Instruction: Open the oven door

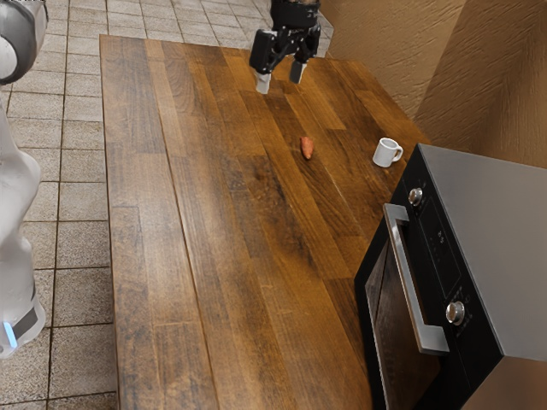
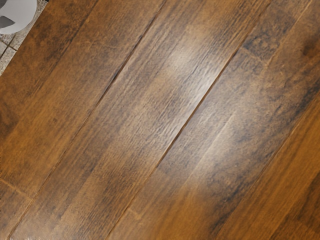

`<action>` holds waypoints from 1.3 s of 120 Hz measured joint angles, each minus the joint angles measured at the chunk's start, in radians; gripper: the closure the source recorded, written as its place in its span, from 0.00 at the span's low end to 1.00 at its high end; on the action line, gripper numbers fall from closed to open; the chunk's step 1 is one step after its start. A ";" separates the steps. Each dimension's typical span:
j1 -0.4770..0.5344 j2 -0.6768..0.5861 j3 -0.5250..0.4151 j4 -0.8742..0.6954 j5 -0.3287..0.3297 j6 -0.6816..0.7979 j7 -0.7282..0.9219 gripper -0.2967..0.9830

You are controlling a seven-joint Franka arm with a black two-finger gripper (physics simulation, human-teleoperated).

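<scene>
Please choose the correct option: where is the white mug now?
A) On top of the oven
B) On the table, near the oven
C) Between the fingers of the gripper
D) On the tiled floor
B: the white mug stands on the wooden table, beside the far end of the oven, in the exterior view.

No text, label, brand or number can be read; the small pale marks on the black control panel (image 1: 444,265) of the oven (image 1: 500,231) are too tiny to make out
</scene>
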 joint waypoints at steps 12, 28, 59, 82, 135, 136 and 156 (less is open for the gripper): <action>-0.024 0.003 -0.001 0.000 0.001 -0.003 -0.037 0.23; -0.108 -0.044 -0.004 0.001 0.004 -0.013 -0.079 0.23; 0.111 -0.188 -0.320 -0.162 0.004 0.028 -0.127 0.23; 0.160 -0.450 -0.558 -0.470 0.007 0.325 -0.070 0.23; 0.168 -0.390 -0.742 -0.485 0.006 0.618 0.196 0.24; 0.168 -0.388 -0.742 -0.485 0.006 0.622 0.201 0.24; 0.191 -0.342 -0.768 -0.481 0.008 0.685 0.279 0.24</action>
